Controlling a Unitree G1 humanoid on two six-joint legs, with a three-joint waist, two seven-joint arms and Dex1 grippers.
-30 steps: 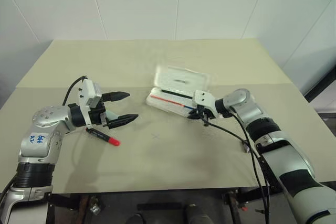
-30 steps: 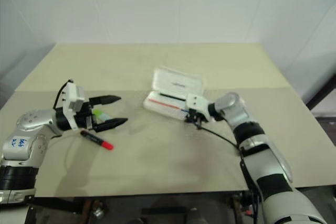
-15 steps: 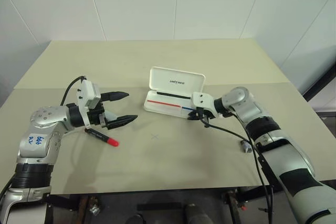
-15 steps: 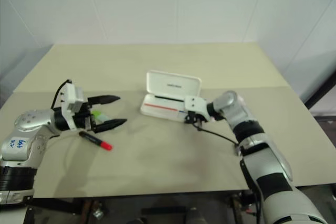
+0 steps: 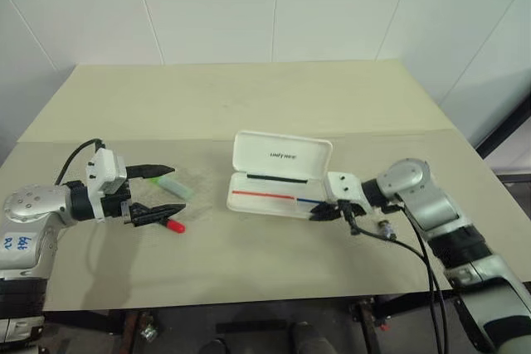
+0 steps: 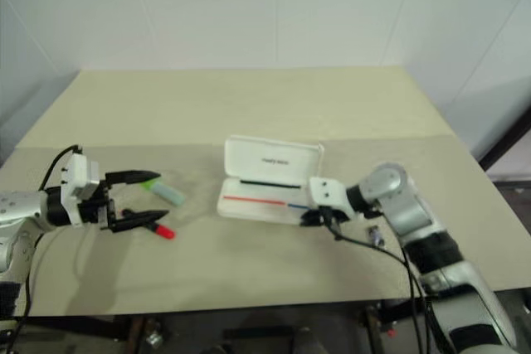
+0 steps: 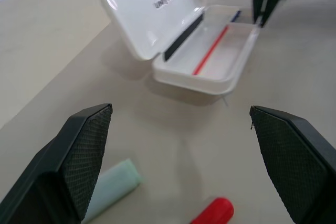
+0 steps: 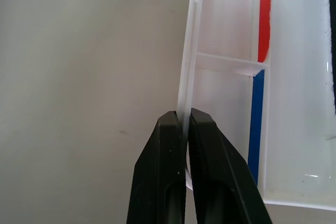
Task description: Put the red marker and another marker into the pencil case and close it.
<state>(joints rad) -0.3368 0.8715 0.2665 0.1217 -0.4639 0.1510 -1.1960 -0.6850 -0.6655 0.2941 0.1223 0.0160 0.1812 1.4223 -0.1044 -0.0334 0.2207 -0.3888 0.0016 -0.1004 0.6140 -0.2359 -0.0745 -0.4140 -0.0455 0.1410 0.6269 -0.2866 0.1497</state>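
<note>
While right gripper point(image 8: 180, 121) pinches pencil case point(image 5: 274, 196) wall | left gripper point(image 5: 163, 192) spread, red marker point(image 5: 170, 224) beneath

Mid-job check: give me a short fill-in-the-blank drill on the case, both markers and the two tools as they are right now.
1. The pencil case has its lid ____.
2. The right tool is shut on the case's front ____.
3. The red marker and the green marker lie on the ____, not in the case.
4. The left tool has its fingers ____.

Missing words: open; wall; table; open
</note>
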